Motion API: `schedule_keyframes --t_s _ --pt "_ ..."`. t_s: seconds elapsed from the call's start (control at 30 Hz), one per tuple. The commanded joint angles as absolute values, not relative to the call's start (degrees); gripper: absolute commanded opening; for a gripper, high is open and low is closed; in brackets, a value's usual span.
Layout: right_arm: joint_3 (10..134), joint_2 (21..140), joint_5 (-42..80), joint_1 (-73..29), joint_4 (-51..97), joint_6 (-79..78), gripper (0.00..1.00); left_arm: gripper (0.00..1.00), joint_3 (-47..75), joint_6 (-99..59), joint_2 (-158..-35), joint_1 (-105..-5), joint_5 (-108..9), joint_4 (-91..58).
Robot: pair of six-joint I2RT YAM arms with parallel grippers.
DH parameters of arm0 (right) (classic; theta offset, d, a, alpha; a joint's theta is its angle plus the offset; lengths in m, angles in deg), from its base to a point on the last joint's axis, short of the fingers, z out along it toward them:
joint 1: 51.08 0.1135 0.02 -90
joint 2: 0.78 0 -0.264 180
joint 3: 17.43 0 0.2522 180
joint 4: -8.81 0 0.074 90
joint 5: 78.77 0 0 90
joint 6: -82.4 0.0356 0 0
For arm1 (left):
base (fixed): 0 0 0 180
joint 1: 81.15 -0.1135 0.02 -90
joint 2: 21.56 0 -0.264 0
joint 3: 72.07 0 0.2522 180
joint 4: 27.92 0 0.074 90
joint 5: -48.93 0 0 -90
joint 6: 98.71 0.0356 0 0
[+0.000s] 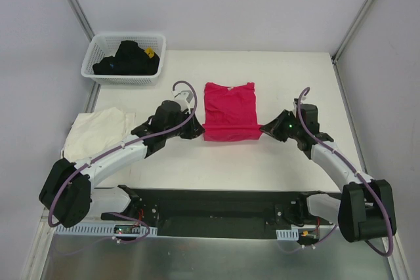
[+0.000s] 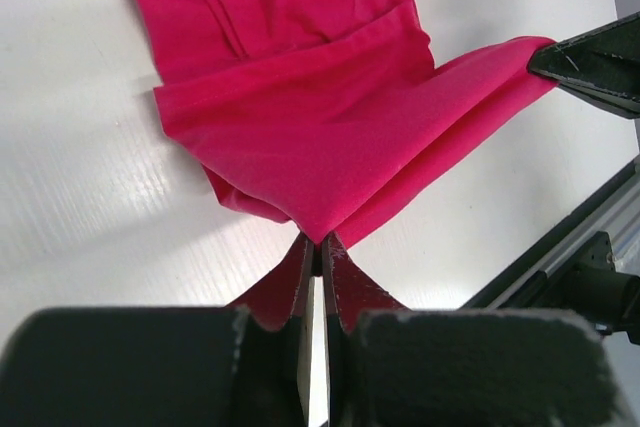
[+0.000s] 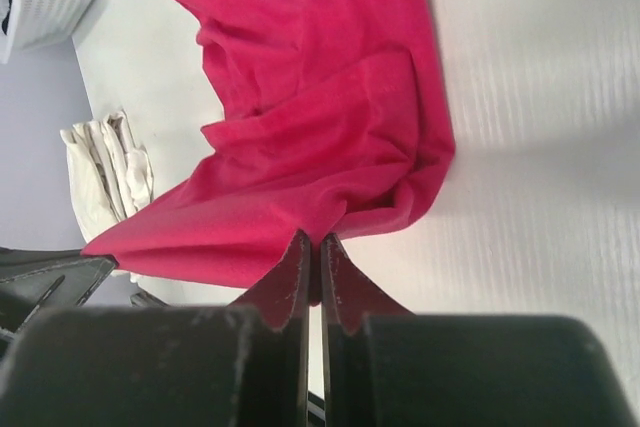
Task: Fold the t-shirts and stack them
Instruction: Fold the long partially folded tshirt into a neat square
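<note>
The magenta-red t-shirt (image 1: 228, 111) lies in the middle of the table, collar toward the far side, its near hem lifted and stretched between both grippers. My left gripper (image 1: 197, 129) is shut on the hem's left corner (image 2: 318, 232). My right gripper (image 1: 264, 129) is shut on the hem's right corner (image 3: 318, 237). The raised hem forms a fold over the shirt's lower part (image 2: 330, 137). The cream-white t-shirt (image 1: 98, 133) lies folded at the table's left edge, also visible in the right wrist view (image 3: 105, 167).
A white lattice basket (image 1: 125, 59) holding dark items stands at the far left corner. A black rail (image 1: 216, 211) runs along the near edge between the arm bases. Grey walls enclose the table on three sides.
</note>
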State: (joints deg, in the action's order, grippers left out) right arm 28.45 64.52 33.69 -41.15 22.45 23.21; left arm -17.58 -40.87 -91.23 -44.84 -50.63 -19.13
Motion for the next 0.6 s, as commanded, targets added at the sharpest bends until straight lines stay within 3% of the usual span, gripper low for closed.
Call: schedule_keyframes --t_s 0.0,0.57 --pt "33.7 67.2 29.6 -41.6 19.7 21.1 0.01 0.00 -13.6 -36.8 -91.7 -46.0 -45.8 -16.7" --pt "47.8 77.8 28.6 -42.6 19.0 19.8 0.01 0.00 -2.7 -33.3 -99.4 -50.9 -45.6 -16.1"
